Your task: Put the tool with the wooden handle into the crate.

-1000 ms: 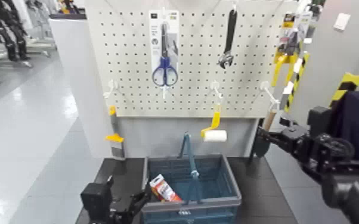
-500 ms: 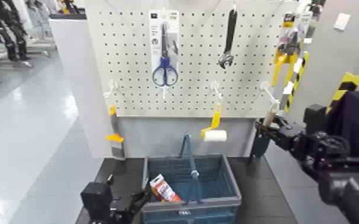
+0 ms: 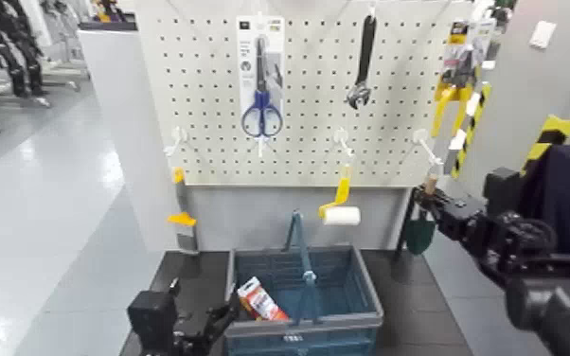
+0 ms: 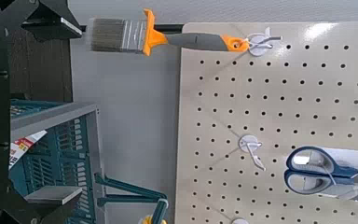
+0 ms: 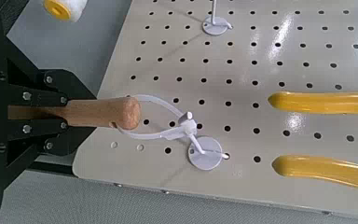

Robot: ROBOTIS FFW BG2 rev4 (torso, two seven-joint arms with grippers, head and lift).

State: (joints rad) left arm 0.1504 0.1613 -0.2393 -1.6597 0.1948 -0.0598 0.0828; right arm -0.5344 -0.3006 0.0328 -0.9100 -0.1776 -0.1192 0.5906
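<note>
The tool with the wooden handle hangs from a white hook at the pegboard's right edge, its green blade pointing down. My right gripper is shut on the pale handle, just below the hook. The crate, blue-grey with slatted sides and a raised hoop handle, stands on the low platform under the board, to the left of and below the trowel. My left gripper waits low beside the crate's left end, open and holding nothing.
On the pegboard hang blue-handled scissors, a black wrench, a yellow-handled paint roller, yellow-handled pliers and an orange paint brush. A small red-and-white box lies in the crate.
My right gripper has moved in around the trowel's handle and shut on it. The green blade has turned to face me. The left arm has not moved.
</note>
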